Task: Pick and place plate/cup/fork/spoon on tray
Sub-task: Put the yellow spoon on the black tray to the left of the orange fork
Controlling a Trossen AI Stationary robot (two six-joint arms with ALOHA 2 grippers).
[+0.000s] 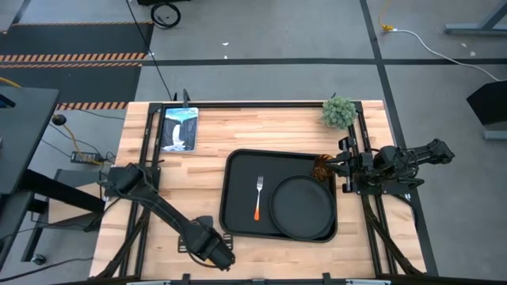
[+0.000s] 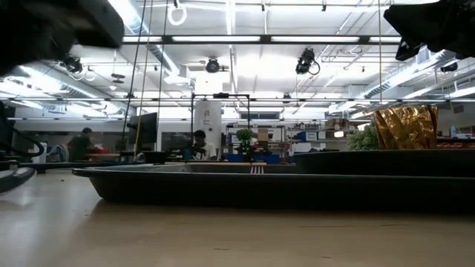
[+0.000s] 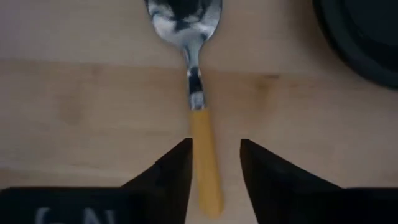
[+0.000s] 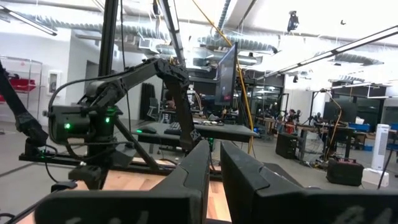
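Note:
The spoon (image 3: 200, 93), silver bowl and yellow handle, lies flat on the wooden table by the near edge. My left gripper (image 3: 214, 158) is open above it, one finger on either side of the yellow handle (image 3: 205, 168); in the high view the gripper (image 1: 219, 255) hides the spoon. The black tray (image 1: 238, 170) holds the fork (image 1: 258, 198), the round black plate (image 1: 301, 207) and the amber cup (image 1: 322, 168), which stands in the tray's far right corner. My right gripper (image 4: 214, 171) is shut and empty, raised beside the cup at the tray's right (image 1: 339, 166).
A small green plant (image 1: 339, 112) stands at the table's far right, and a picture card (image 1: 178, 128) lies at the far left. The tray's near left corner (image 3: 367, 31) is close to the spoon's bowl. People show in the room beyond the table (image 2: 82, 144).

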